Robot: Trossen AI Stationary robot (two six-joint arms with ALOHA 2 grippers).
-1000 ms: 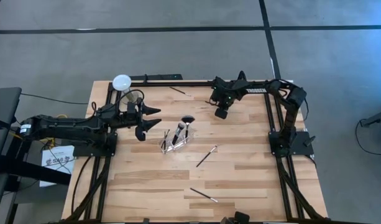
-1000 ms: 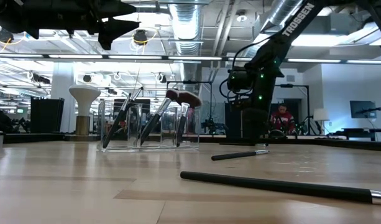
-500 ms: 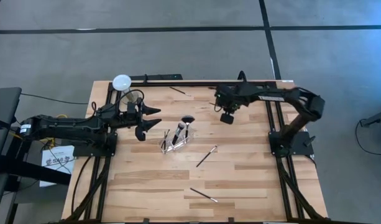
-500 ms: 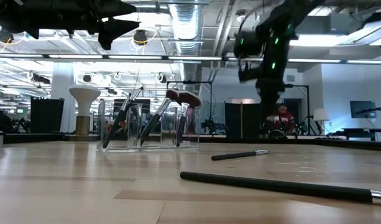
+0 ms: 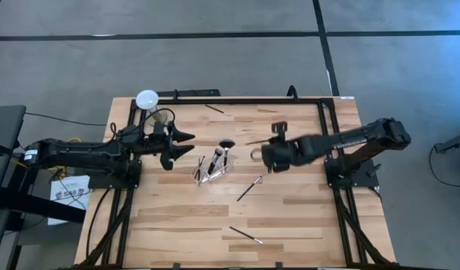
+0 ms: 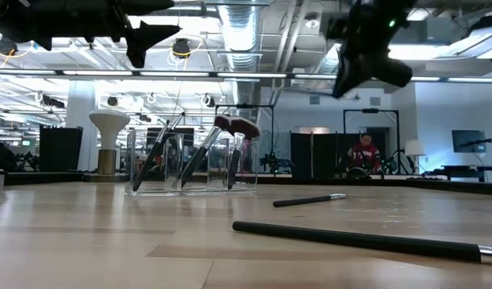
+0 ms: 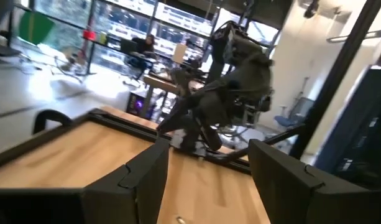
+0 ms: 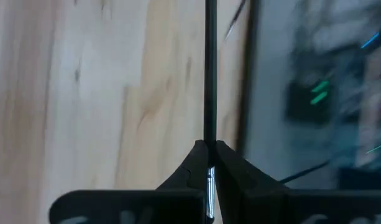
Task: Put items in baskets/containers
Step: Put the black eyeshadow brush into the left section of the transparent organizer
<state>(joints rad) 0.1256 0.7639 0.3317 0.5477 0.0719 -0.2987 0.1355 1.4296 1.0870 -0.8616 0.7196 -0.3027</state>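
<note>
Big pale wooden table (image 5: 184, 225) with a black frame. Left pincer (image 5: 178, 146) up in the air at 9 o'clock from the small clear see-through cup (image 5: 210, 174), fingers spread wide, holding nothing. Right pincer (image 5: 261, 152) at 3 o'clock from the cup, squeezed tight on a thin dark stick brush (image 8: 210, 68). Cup near the table's middle, with several brushes leaning inside, one with a wide black fan head (image 5: 226, 144). Three more thin brushes lying flat: (image 5: 249, 188), (image 5: 245, 235), (image 5: 215, 109).
</note>
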